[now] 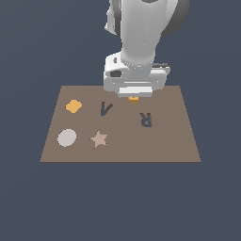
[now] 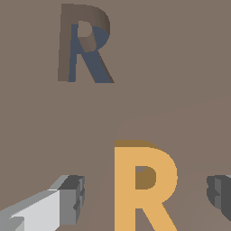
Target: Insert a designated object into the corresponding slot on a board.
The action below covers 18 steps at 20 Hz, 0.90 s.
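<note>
I am hovering my claw (image 2: 144, 194) spread wide around the orange R block (image 2: 142, 185), which is lying on the board (image 1: 174, 141) near its far edge, gripping nothing yet. To grasp well, I am judging I should centre the fingers (image 2: 67, 198) on the letter's sides before clenching (a skewed pinch would twist it). The R-shaped slot (image 1: 146, 119) is waiting close by. Only letters R and a V-like recess (image 1: 107, 108) are legible.

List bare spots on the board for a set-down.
On the board: the strip along the near edge below the star and grey disc, and the patch right of the R slot. Crowded: the far edge, where the tool straddles the orange R.
</note>
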Available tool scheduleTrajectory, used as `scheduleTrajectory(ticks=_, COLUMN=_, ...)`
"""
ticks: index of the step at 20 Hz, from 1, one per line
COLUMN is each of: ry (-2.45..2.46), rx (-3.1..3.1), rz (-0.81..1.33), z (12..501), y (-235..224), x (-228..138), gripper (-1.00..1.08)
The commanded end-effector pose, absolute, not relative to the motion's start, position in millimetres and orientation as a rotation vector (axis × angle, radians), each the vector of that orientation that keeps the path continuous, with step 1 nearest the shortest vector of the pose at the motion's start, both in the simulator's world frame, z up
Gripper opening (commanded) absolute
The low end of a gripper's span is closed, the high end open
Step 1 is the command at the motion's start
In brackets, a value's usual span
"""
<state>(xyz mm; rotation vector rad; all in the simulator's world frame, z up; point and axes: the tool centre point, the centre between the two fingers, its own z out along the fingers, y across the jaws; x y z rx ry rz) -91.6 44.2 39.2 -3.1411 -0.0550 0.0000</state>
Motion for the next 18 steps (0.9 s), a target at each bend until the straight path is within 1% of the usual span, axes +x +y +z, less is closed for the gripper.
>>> scheduleTrajectory(ticks=1, ry=-0.055, rx=-3.141, rz=0.001, z=32.5, y=44.4, x=-92.1, gripper=1.00)
scheduleTrajectory(ticks=4, ry=-0.055, rx=-3.141, rz=0.000, z=30.0, y=44.3, x=-92.2, gripper=1.00)
scheduleTrajectory(ticks=5, ry=-0.055, rx=-3.141, rz=0.000, z=30.0, y=44.3, x=-92.2, gripper=-1.00)
scheduleTrajectory(ticks=18, ry=-0.055, rx=-3.141, rz=0.000, z=30.4, y=44.9, x=-91.5, gripper=-1.00)
